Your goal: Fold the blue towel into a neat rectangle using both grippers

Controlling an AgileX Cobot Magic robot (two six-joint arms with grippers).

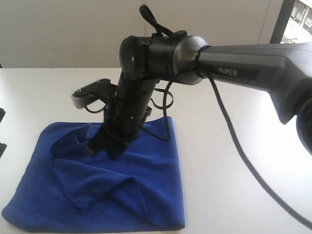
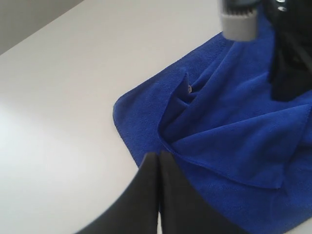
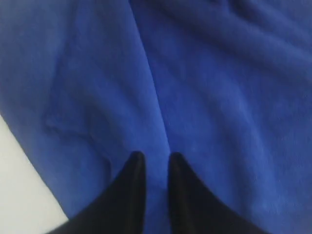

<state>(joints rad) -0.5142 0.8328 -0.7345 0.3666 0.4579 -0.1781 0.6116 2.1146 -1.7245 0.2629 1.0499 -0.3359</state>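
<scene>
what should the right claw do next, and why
Probably close the right claw on the towel. Its tips stand slightly apart in the air above it, with no cloth clearly pinched yet, and a fold needs a grip first.

Right gripper [image 1: 101,146] above rumpled blue towel [image 1: 97,195]; white table [image 1: 209,204].

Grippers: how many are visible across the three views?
2. The black thin-fingered left gripper, shut, is held high, clear of the deep blue microfibre towel; the right gripper is in the air above the towel, its jaws slightly apart, grip unclear.
</scene>
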